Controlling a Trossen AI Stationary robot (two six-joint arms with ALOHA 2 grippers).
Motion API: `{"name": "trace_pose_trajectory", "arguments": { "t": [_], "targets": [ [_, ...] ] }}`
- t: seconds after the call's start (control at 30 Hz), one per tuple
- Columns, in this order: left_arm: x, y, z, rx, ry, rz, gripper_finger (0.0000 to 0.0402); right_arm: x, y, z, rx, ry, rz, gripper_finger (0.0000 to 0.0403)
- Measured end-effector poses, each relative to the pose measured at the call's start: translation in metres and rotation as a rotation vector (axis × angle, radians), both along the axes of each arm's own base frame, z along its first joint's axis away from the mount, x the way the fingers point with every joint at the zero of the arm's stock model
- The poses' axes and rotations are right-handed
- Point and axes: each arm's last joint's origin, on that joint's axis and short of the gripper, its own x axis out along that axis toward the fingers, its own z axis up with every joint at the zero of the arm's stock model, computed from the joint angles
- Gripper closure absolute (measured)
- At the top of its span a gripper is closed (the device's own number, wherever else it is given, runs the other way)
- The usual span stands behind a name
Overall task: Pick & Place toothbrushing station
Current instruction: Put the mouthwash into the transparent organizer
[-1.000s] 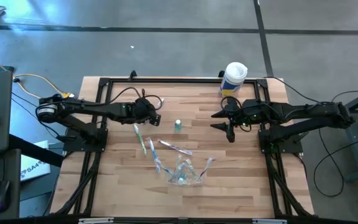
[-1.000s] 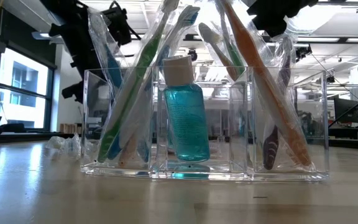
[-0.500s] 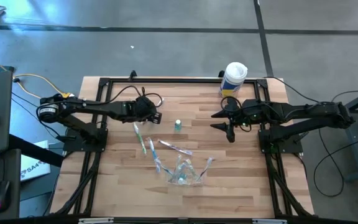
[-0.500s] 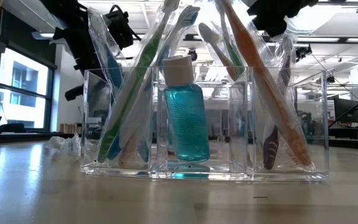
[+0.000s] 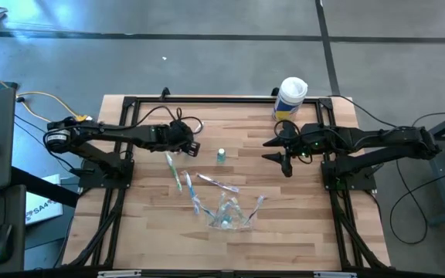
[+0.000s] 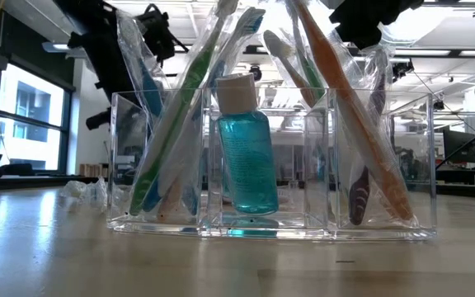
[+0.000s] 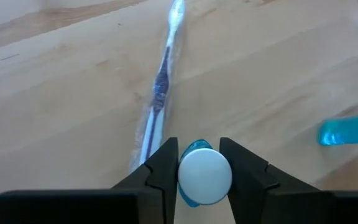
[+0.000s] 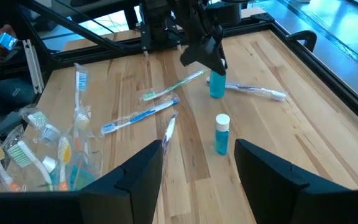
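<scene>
My left gripper [image 5: 191, 145] is shut on a small teal bottle with a white cap [image 7: 205, 177], left of the table's middle. A second such bottle [image 5: 221, 155] stands free on its base nearby. Wrapped toothbrushes [image 5: 182, 179] lie flat on the wood between the bottles and the clear plastic holder [image 5: 229, 215]. That holder [image 6: 270, 165] stands near the front edge with several toothbrushes leaning in it and a teal bottle [image 6: 246, 157] upright in its middle compartment. My right gripper [image 5: 267, 150] hangs open above the table's right half. My left gripper pinches the bottle at its white cap [image 7: 191, 163], one finger [image 7: 164, 169] on each side. It comes slanting down from the table's left. The bottle [image 8: 217, 84] stays upright under the fingers. Whether its base is still on the wood I cannot tell.
A large white canister with a yellow label [image 5: 290, 99] stands at the far edge, right of centre. A purple wrapped toothbrush [image 8: 257, 91] lies just beyond the held bottle. Black frame rails [image 5: 122, 166] run along both sides of the table.
My left gripper has shut on the small bottle's cap while staying in place. The bottle stands where it was.
</scene>
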Motion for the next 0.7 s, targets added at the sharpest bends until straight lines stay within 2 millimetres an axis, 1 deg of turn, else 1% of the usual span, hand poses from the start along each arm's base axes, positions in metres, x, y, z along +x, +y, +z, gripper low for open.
{"name": "trace_pose_trajectory", "arguments": {
  "t": [0.07,0.2,0.33,0.43,0.53,0.6,0.7],
  "targets": [
    [0.0,-0.003,0.011,0.005,0.016,-0.025,0.0305,0.0,0.0,0.0,0.0,0.0,0.0,0.021],
    [0.003,-0.014,0.042,0.032,0.051,-0.07,0.0305,-0.001,0.0,-0.001,0.0,0.013,0.0,0.021],
    [0.006,-0.031,0.084,0.095,0.075,-0.1,0.0306,-0.002,0.0,-0.003,0.004,0.037,-0.002,0.021],
    [0.005,-0.048,0.117,0.152,0.06,-0.115,0.0306,-0.002,0.001,-0.004,0.029,0.042,0.008,0.021],
    [0.002,-0.07,0.148,0.194,0.008,-0.156,0.0306,-0.002,0.002,-0.004,0.054,0.041,0.039,0.021],
    [-0.001,-0.084,0.164,0.212,-0.036,-0.2,0.0306,-0.002,0.002,-0.004,0.065,0.042,0.06,0.021],
    [-0.002,-0.106,0.182,0.228,-0.118,-0.296,0.0306,-0.002,0.003,-0.004,0.075,0.042,0.079,0.021]
  ]
}}
